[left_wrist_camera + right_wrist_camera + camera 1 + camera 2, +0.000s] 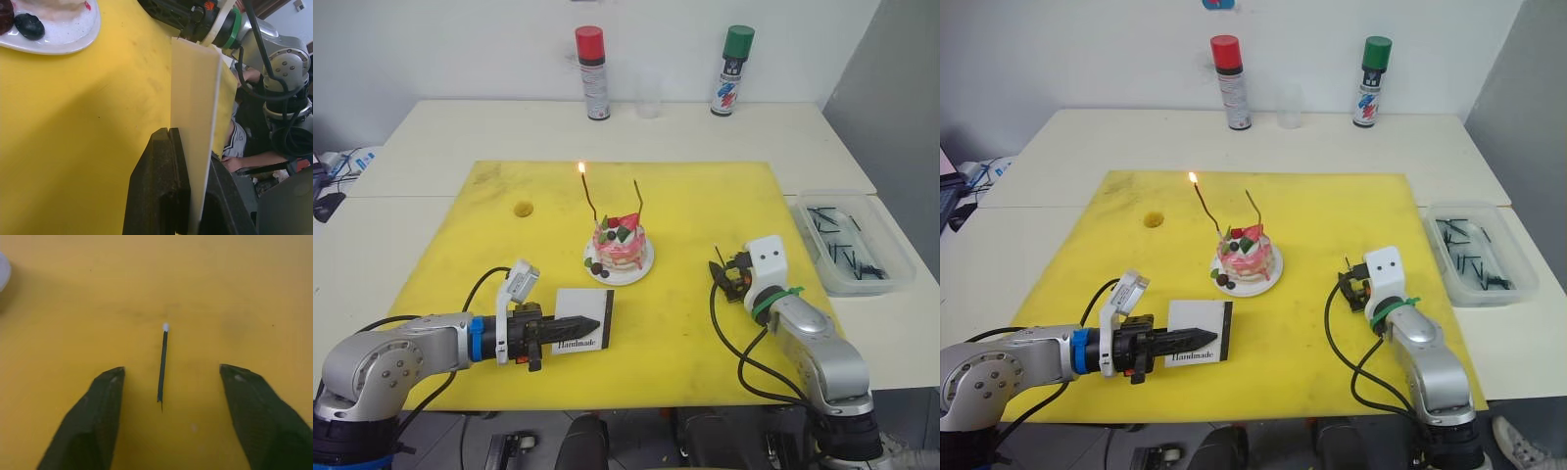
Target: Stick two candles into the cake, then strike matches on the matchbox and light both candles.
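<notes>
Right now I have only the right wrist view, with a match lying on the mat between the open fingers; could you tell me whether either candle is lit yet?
Observer: Yes, the left candle has a flame at its tip.
Operator: Thank you. And the other one?
Observer: The right candle stands in the cake, unlit.
Operator: Where is the matchbox, please?
Observer: The left tool is shut on the matchbox, on the robot's side of the cake.
</notes>
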